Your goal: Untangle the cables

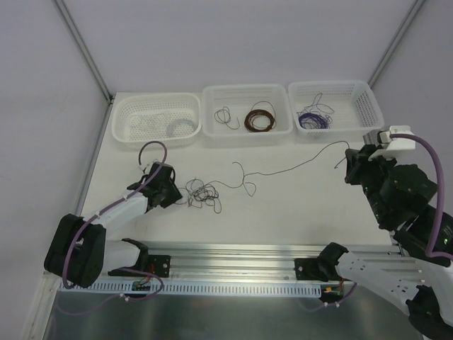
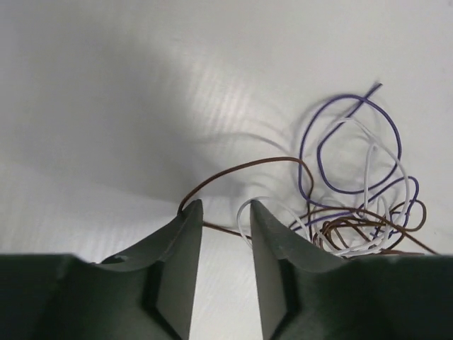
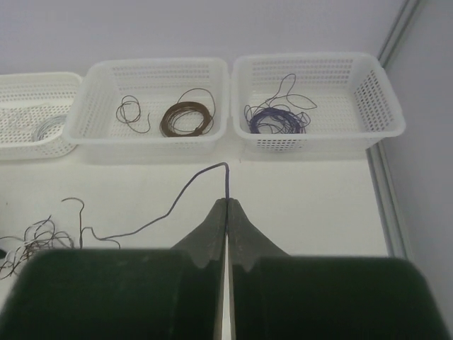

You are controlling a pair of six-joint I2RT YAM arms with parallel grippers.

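The cables [image 1: 202,193] lie as a small tangle of purple, brown and pale wires on the white table, left of centre. My left gripper [image 1: 177,197] is open at the tangle's left edge. In the left wrist view its fingertips [image 2: 224,205] straddle a brown wire, with the tangle [image 2: 354,212] just to the right. One dark purple wire [image 1: 290,168] runs out of the tangle to the right. My right gripper [image 1: 348,164] is shut on its end, seen pinched at the tips in the right wrist view [image 3: 227,202].
Three white baskets stand along the back: the left one [image 1: 156,97] holds a white coil [image 1: 180,126], the middle one [image 1: 246,88] a brown coil [image 1: 260,118], the right one [image 1: 329,83] purple wires [image 1: 313,119]. An aluminium rail [image 1: 241,255] runs along the near edge.
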